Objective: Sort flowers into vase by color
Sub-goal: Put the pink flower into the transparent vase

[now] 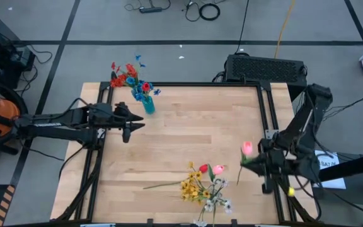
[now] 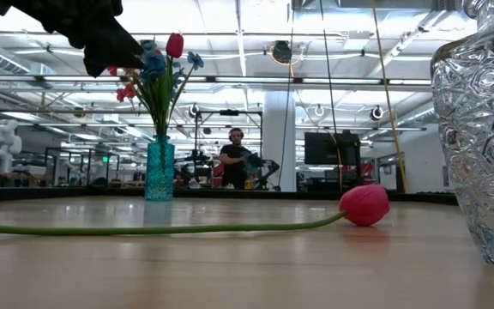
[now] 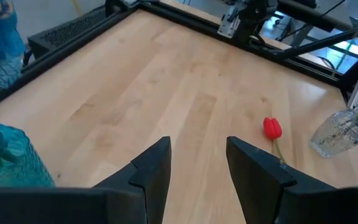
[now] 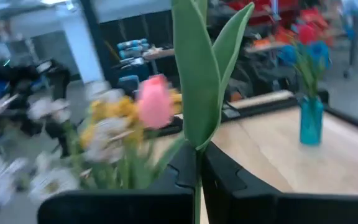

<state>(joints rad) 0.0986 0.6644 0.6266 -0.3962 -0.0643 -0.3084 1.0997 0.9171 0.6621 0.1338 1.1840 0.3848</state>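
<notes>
A teal cup (image 1: 149, 104) stands at the table's far left and holds blue and red flowers (image 1: 131, 77); it also shows in the low view (image 2: 159, 170). A clear cut-glass vase (image 3: 340, 134) near the near edge carries yellow and white flowers (image 1: 200, 189). A red tulip (image 2: 364, 205) lies flat on the table beside it. My left gripper (image 3: 197, 162) hovers open just near-left of the teal cup. My right gripper (image 1: 257, 161) is at the right side, shut on a pink tulip (image 1: 247, 149). No grey block shows. My right gripper pinches the pink tulip's green stem (image 4: 197, 171) between its two fingers, just below the leaves (image 4: 194, 74). The stem runs across the fingers. The tulip is lifted clear of the table, its pink bud (image 4: 155, 102) standing beyond the fingertips.
Black rails frame the wooden table (image 1: 188, 132), whose middle is bare wood. A black box (image 1: 265, 66) sits behind the far right corner. Cables lie on the floor beyond. A person (image 2: 234, 159) stands far back in the room.
</notes>
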